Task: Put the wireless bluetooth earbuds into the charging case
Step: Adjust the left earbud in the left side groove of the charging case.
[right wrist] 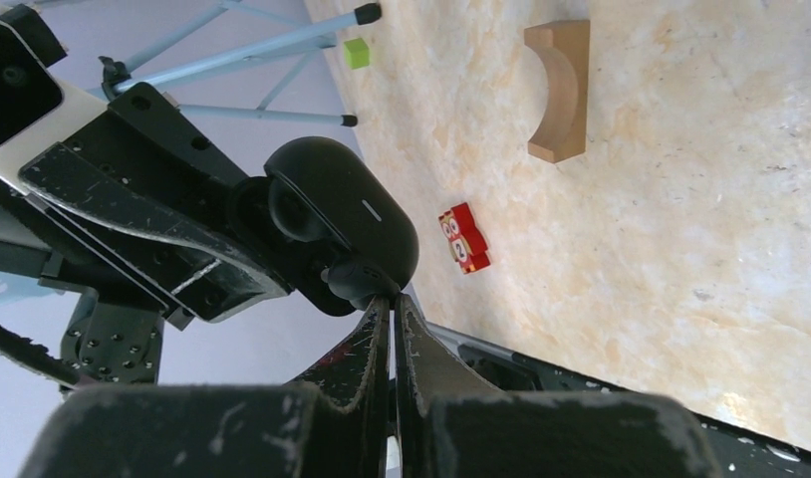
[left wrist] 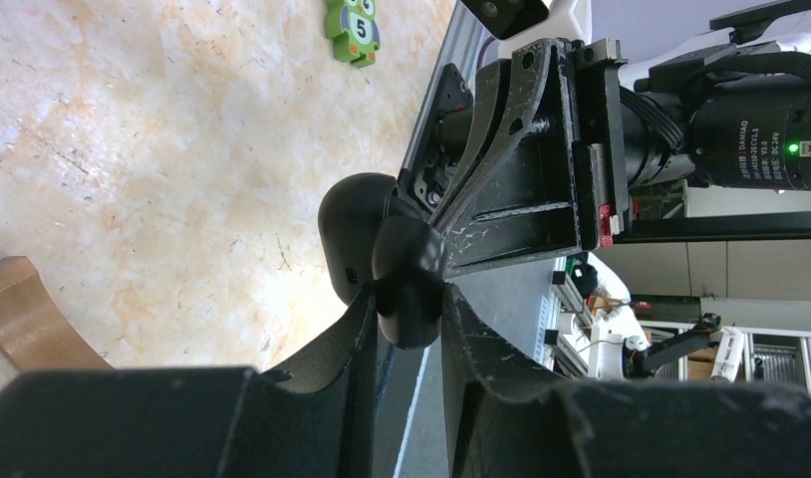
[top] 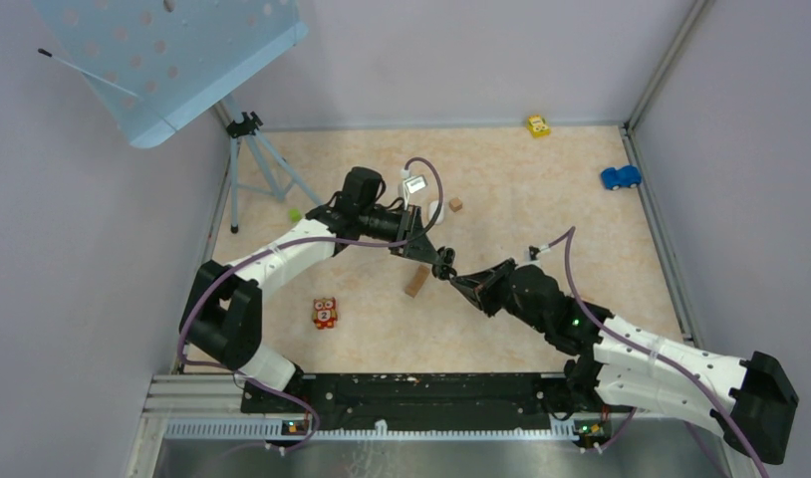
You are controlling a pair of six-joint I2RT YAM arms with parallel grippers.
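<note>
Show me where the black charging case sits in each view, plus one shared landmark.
Top external: charging case mid-table, where the two arms' tips meet.
Left wrist: centre, between the left jaws.
Right wrist: left of centre, just above the right jaws.
Shared landmark: arched wooden block.

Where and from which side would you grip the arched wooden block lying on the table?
Probably from above, at the thin middle of the arched wooden block: one finger on each of the two flat arched sides. It lies back down on the table, hollow upward.
</note>
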